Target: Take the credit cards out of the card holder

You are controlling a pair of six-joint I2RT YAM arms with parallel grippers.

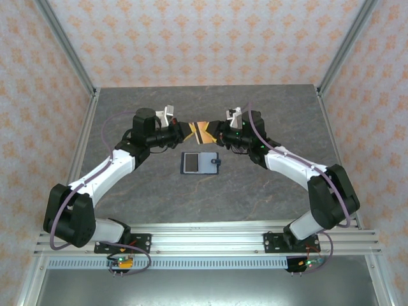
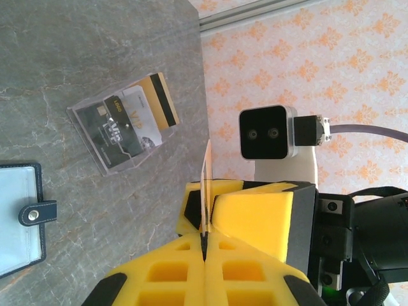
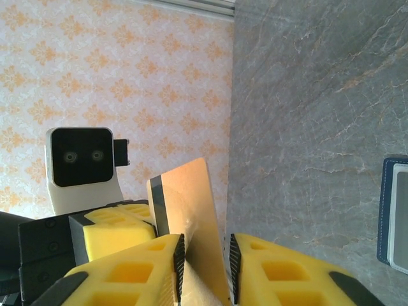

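Observation:
The card holder (image 1: pixel 199 162), a navy wallet with a grey-blue inside and a small tab, lies open on the table; its edge also shows in the wrist views (image 2: pixel 19 217) (image 3: pixel 396 210). Above and behind it my two grippers meet tip to tip. My left gripper (image 1: pixel 187 131) (image 2: pixel 205 233) is shut on one credit card (image 2: pixel 205 185), seen edge-on. The same orange-brown card (image 3: pixel 188 197), with its dark stripe, stands between the fingers of my right gripper (image 1: pixel 217 132) (image 3: pixel 204 245), whose jaws are slightly apart on either side of it. A stack of credit cards (image 2: pixel 124 131) lies on the table beyond.
The grey marbled table (image 1: pixel 159 185) is bare but for the card holder and the stack of credit cards. Patterned walls (image 1: pixel 204 38) and metal frame posts (image 1: pixel 70 57) close in the back and sides. Both arm bases sit on the rail (image 1: pixel 204 242) at the near edge.

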